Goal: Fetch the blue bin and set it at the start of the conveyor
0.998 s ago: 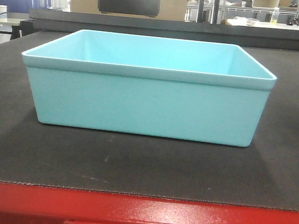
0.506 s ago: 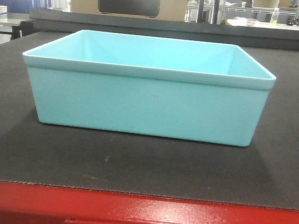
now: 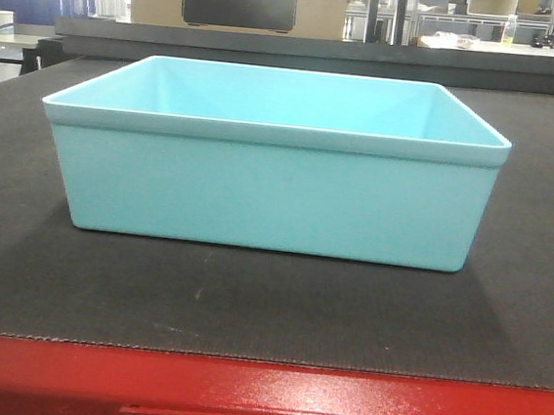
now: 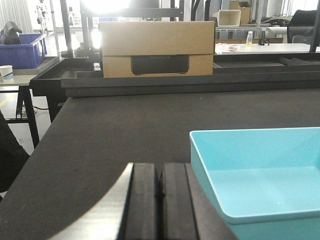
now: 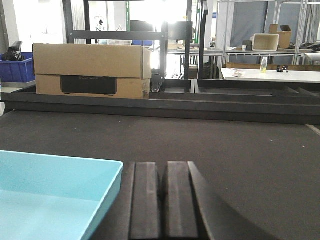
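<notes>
**Bin seated on belt; both grippers closed and clear**

Position. The blue bin (image 3: 273, 163) stands upright and level on the dark conveyor belt (image 3: 267, 310), near the red end edge (image 3: 259, 394) with a strip of bare belt between. Its long wall runs roughly parallel to that edge. The bin appears empty.

Grippers. The left gripper (image 4: 161, 192) sits just beside the bin's left rim, outside it, with its two black pads pressed together and nothing between them. The right gripper (image 5: 164, 192) sits just beside the right rim in the same state: pads together, holding nothing. Neither appears to touch the bin.

Status. Judged from this layout, placement looks complete; only retreat of the arms remains.

Hazards.
- Each gripper lies close to a thin rim. Any sideways drift toward the centre during retreat could strike a wall and skew or push the light bin.
- A nudge toward the red edge could slide the bin off the belt end.
- A cardboard box (image 4: 156, 49) stands well behind, clear of the work.
</notes>
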### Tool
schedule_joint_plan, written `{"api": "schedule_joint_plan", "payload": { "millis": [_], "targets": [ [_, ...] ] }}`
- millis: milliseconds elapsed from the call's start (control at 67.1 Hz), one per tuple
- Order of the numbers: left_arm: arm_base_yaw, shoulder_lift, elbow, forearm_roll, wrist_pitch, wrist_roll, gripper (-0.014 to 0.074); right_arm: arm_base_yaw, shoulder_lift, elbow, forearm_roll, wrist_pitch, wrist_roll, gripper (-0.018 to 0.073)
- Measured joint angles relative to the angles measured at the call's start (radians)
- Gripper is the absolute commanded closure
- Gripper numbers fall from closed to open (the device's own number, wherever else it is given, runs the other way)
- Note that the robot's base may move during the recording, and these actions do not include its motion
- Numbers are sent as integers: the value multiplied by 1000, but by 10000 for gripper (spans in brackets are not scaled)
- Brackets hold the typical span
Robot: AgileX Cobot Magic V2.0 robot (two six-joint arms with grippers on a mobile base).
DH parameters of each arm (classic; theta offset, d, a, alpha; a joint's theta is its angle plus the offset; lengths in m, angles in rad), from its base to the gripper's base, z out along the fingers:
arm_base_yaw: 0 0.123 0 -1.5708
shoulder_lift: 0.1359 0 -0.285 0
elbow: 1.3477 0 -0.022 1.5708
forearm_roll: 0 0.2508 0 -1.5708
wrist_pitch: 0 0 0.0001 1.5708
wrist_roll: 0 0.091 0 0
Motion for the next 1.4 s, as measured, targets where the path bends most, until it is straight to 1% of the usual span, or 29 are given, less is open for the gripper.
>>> {"api": "schedule_joint_plan", "payload": {
  "millis": [566,670,730,834,879,938,1057,1132,1400],
  "targets": [
    [0,0,4,2,0,0,707,0,0,0,-2,0,0,720],
    [26,-21,25,-3,-10,0,707,0,0,0,-2,0,0,720],
    [58,-48,56,-22,-24,5,707,0,0,0,-2,0,0,720],
    [115,-128,145,-70,-64,46,707,0,0,0,-2,0,0,720],
    [140,-170,200,-79,-85,60,707,0,0,0,-2,0,0,720],
    [155,-221,275,-81,-110,69,707,0,0,0,-2,0,0,720],
    [159,-255,422,-85,-183,76,707,0,0,2,-2,0,0,720],
    [159,-257,469,-87,-216,83,707,0,0,2,-2,0,0,720],
    [159,-257,477,-92,-275,83,707,0,0,2,-2,0,-2,720]
  ]
}}
